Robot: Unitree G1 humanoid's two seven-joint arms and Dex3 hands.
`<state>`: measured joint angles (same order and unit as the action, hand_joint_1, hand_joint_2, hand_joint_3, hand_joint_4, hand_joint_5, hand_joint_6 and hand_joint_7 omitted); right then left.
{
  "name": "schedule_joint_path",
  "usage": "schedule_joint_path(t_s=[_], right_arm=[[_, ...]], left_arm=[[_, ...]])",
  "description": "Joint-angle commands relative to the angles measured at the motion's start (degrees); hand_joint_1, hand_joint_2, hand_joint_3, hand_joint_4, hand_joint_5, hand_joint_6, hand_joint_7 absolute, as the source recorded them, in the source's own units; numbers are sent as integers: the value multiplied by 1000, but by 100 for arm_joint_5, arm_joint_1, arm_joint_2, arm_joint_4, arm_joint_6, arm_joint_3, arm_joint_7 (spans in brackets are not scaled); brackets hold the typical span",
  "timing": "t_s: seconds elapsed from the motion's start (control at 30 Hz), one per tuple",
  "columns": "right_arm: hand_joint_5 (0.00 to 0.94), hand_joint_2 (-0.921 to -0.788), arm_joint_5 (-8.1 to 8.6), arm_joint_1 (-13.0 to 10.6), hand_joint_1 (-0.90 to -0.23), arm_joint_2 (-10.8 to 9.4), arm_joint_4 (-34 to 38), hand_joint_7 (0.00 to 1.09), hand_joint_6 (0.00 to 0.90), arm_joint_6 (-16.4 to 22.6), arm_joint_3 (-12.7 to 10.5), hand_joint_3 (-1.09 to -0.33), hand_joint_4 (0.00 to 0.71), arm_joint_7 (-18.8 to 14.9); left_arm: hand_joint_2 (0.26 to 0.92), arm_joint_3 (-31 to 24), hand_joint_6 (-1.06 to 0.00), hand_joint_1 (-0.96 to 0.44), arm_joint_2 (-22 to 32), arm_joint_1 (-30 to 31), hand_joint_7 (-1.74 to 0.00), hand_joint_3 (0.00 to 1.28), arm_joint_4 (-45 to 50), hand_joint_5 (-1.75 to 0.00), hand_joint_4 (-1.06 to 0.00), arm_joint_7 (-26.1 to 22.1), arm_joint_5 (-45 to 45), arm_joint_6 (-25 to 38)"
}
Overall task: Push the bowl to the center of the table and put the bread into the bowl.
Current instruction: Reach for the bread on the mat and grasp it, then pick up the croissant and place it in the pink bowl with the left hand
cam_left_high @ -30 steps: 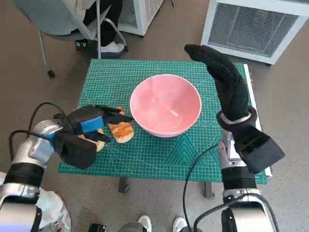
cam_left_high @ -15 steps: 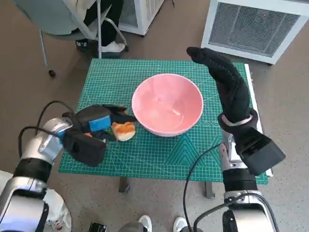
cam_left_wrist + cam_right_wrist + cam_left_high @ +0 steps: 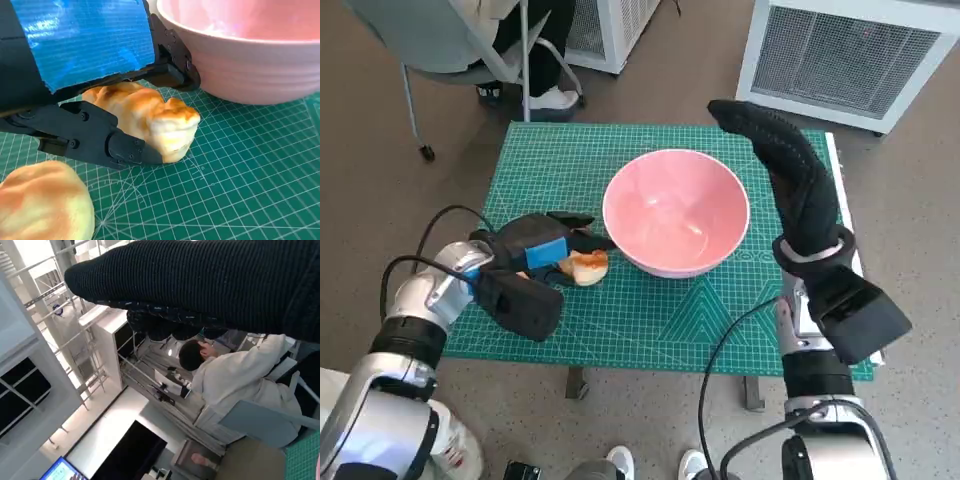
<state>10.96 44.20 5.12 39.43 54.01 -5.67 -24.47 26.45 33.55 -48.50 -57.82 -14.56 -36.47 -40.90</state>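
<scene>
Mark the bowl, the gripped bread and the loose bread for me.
bowl (image 3: 676, 210): head view, inner floor.
gripped bread (image 3: 150, 117): left wrist view, toasted top between the fingers.
loose bread (image 3: 42, 202): left wrist view, domed top.

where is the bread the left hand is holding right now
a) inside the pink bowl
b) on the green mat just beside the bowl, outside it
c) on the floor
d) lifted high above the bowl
b: the left hand grips the bread low on the green mat, just outside the wall of the pink bowl; a second piece lies apart on the mat.
</scene>
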Motion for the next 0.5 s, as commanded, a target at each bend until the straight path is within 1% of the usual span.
schedule_joint_path(t_s=[0.03,0.1,0.27,0.4,0.5], right_arm=[[38,-921,-34,-152,-563,15,46,744,-1,-25,16,-788,320,41],[38,-921,-46,-164,-562,10,37,744,-1,-23,21,-789,319,53],[39,-921,-69,-184,-559,4,46,742,-1,-5,27,-790,315,75],[40,-921,-98,-196,-553,13,60,742,-1,6,34,-794,313,107],[41,-921,-121,-191,-547,20,80,742,-1,1,31,-800,312,137]], left_arm=[[921,161,-432,-4,70,15,-1231,262,-269,-1283,-474,180,-233,2],[921,159,-464,-2,113,-8,-1209,236,-324,-1386,-501,256,-221,-49],[921,86,-541,0,241,-55,-1132,199,-373,-1461,-507,295,-128,-177],[921,-72,-583,0,384,-78,-1089,185,-272,-1484,-497,166,68,-244],[921,-301,-612,0,518,-98,-1052,180,-133,-1506,-483,-85,394,-322]])
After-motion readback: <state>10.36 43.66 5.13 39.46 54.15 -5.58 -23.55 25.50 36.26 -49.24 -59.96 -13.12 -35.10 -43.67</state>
